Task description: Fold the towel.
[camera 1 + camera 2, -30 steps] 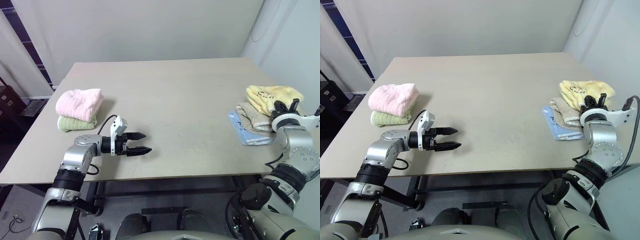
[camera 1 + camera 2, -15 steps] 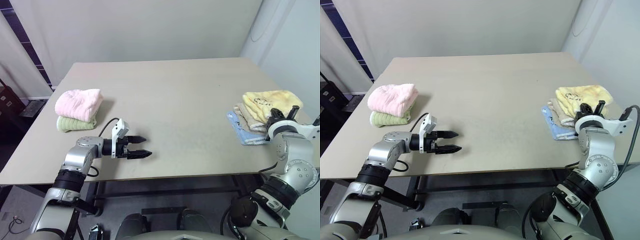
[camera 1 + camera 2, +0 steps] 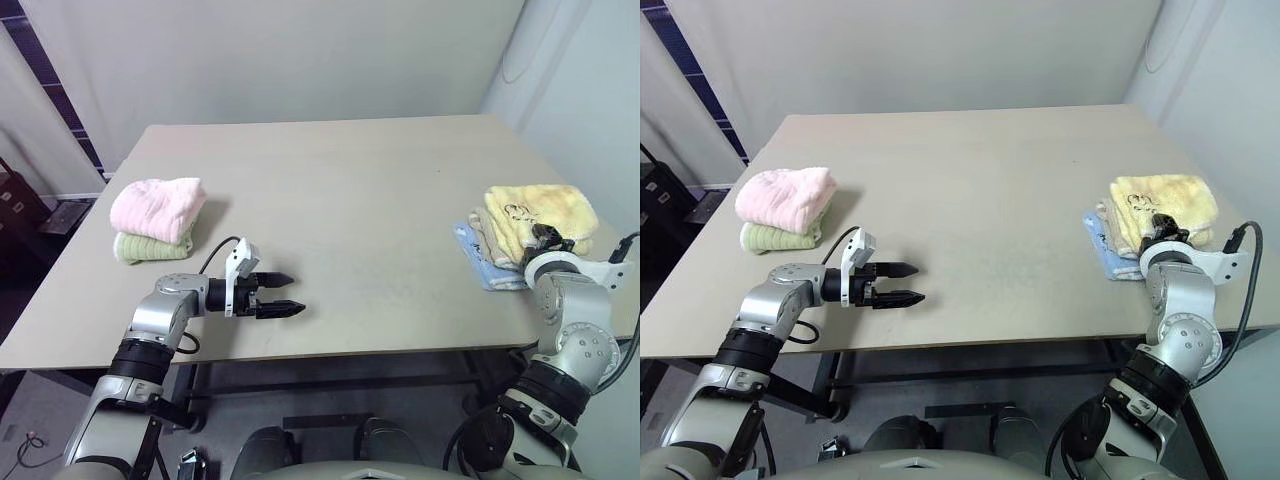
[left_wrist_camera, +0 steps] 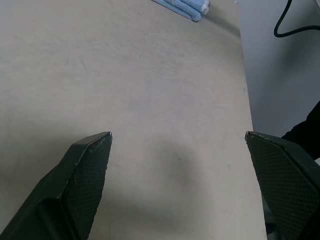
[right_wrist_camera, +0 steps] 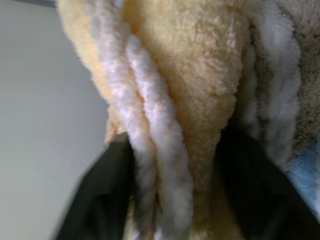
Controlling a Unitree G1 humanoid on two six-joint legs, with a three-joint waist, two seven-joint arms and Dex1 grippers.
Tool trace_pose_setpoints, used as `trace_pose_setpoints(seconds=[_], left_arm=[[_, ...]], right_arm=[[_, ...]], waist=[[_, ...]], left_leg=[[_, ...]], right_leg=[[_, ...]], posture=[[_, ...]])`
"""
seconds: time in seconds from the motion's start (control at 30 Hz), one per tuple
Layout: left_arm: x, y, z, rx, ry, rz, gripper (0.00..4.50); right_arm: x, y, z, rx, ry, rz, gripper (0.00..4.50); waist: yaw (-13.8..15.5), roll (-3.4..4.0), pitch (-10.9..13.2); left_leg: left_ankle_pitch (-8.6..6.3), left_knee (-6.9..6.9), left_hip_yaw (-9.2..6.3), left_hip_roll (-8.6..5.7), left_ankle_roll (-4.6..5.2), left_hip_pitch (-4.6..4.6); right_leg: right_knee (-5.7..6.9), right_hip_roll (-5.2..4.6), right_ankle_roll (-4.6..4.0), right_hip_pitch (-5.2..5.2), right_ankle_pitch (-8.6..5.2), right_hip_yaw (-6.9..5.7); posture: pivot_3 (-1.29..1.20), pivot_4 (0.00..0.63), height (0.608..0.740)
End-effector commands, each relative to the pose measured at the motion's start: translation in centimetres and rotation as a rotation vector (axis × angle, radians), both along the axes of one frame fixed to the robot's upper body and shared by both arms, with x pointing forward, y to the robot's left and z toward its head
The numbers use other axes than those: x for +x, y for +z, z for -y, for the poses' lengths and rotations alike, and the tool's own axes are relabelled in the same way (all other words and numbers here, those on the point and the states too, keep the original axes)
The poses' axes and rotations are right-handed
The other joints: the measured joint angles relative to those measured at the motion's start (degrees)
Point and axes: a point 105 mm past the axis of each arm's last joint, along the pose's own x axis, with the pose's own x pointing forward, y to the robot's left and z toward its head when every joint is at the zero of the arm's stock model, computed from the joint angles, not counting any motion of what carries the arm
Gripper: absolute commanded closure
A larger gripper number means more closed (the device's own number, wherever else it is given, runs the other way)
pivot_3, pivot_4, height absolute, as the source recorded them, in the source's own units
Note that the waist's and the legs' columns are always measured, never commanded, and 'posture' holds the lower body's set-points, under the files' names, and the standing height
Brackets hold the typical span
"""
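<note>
- Two stacks on the tabletop (image 3: 340, 190): pink towel (image 3: 158, 207) on a green towel (image 3: 150, 248) at left of frame; right-edge stack with the yellow towel (image 3: 540, 212) on top.
- Yellow towel lies folded at the right of frame, on a beige towel (image 3: 487, 232), with a blue cloth (image 3: 478, 262) at the bottom of that stack.
- Right gripper (image 3: 1160, 228) is at the near edge of the yellow towel. In the right wrist view its two black fingers (image 5: 97, 195) sit either side of a thick fold of the yellow pile, spread wide; fabric fills the gap between the jaws. Cannot tell from the frames whether they squeeze it or just straddle it.
- Left gripper (image 3: 285, 295) sits low over bare tabletop at lower left-centre of frame, pointing toward the right side, well apart from both stacks. Jaws spread wide, nothing between them.
- Left wrist view: bare tabletop between the finger tips, blue cloth at the far edge.
- Black cable (image 3: 212, 250) loops from the left wrist.
</note>
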Motion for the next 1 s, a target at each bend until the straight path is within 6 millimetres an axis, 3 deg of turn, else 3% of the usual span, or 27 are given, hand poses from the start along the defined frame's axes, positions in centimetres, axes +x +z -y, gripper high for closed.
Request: trace_pose_setpoints(seconds=[0.03,0.07,0.37,0.7,0.83,1.0], left_arm=[[0.4,0.9,0.0,0.000,-0.005,0.039,0.00],[0.4,0.8,-0.1,0.001,-0.004,0.037,0.00],[0.6,0.8,-0.1,0.007,-0.008,0.022,0.00],[1.9,1.3,0.0,-0.004,-0.013,0.040,0.00],[2.2,2.2,-0.3,-0.044,-0.006,0.039,0.00],[2.4,3.3,-0.4,-0.071,0.004,0.077,0.00]], right_arm=[[0.6,1.3,-0.7,0.015,0.030,0.060,0.30],[0.7,1.5,-0.9,0.017,0.040,0.076,0.01],[-0.1,3.2,-1.5,0.032,0.062,0.161,0.01],[-6.6,2.6,-2.6,0.052,-0.010,0.146,0.01],[-7.5,3.8,-3.2,-0.203,0.138,0.133,0.01],[-6.0,7.0,-4.6,-0.780,0.399,0.148,0.01]], waist=[[0.0,0.00,0.0],[0.0,0.00,0.0],[0.0,0.00,0.0],[0.2,0.00,0.0],[0.0,0.00,0.0],[0.0,0.03,0.0]], left_leg=[[0.00,0.00,0.00,0.00,0.00,0.00],[0.00,0.00,0.00,0.00,0.00,0.00],[0.00,0.00,0.00,0.00,0.00,-0.01],[-0.01,-0.10,-0.05,-0.01,0.01,-0.08],[-0.01,-0.09,-0.03,-0.01,0.01,-0.04],[-0.02,-0.06,0.02,-0.03,0.03,-0.03]], right_leg=[[0.00,0.00,0.00,0.00,0.00,0.00],[-0.01,0.00,0.00,0.00,0.00,0.00],[-0.02,0.00,-0.01,0.00,0.00,0.00],[-0.27,-0.03,-0.01,0.04,-0.02,-0.02],[-0.34,-0.06,-0.17,0.10,-0.11,-0.01],[-0.38,-0.08,-0.22,0.12,-0.11,0.00]], posture=[[0.00,0.000,0.740],[0.00,0.000,0.740],[0.00,0.000,0.740],[0.00,0.000,0.740],[0.00,0.000,0.740],[0.00,0.000,0.740]])
